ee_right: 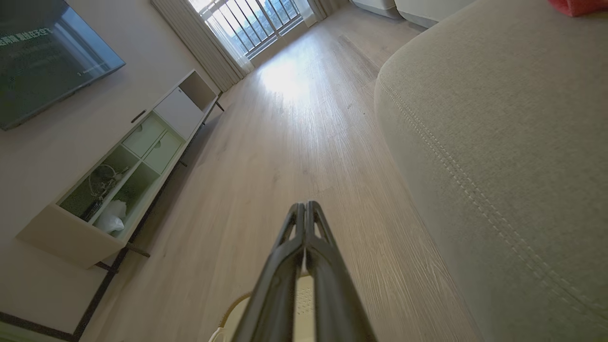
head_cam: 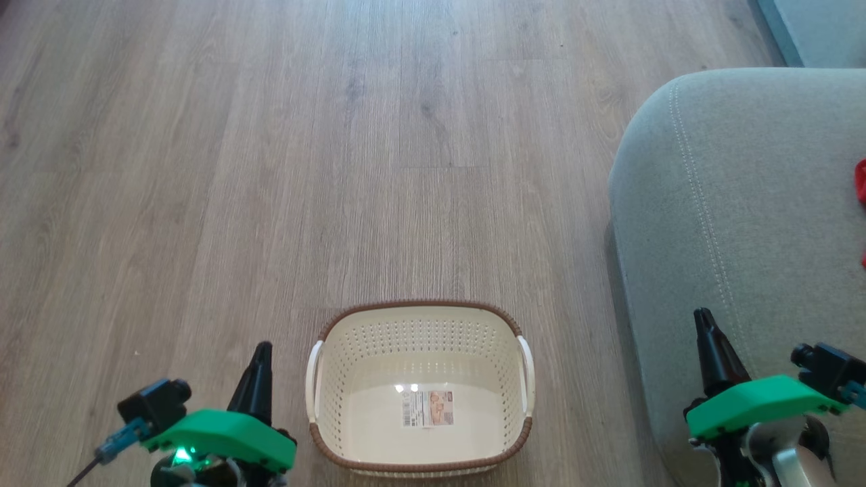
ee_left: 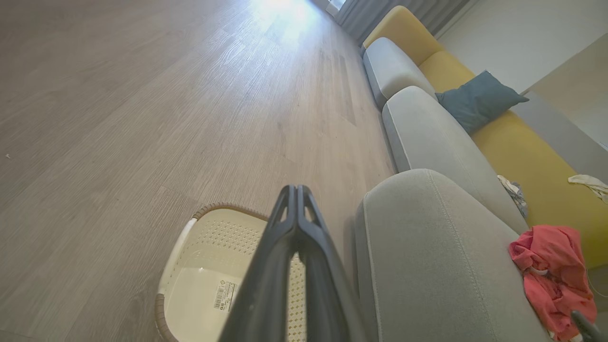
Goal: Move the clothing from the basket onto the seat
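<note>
The cream basket (head_cam: 325, 399) with its brown rim stands on the floor between my arms, holding nothing but a label on its bottom; it also shows as the basket (ee_left: 190, 266) in the left wrist view. Red clothing (ee_left: 553, 270) lies bunched on the grey-green seat (ee_left: 427, 266), and a sliver of that clothing (head_cam: 860, 182) shows at the right edge of the head view on the seat (head_cam: 744, 203). My left gripper (head_cam: 262, 348) is shut and empty, left of the basket. My right gripper (head_cam: 703, 316) is shut and empty, over the seat's front edge.
Wood floor (head_cam: 338, 135) stretches ahead. The sofa runs on with more grey cushions (ee_left: 427, 128), a yellow back and a blue pillow (ee_left: 477, 97). A white TV cabinet (ee_right: 118, 175) stands along the left wall under a screen (ee_right: 42, 52).
</note>
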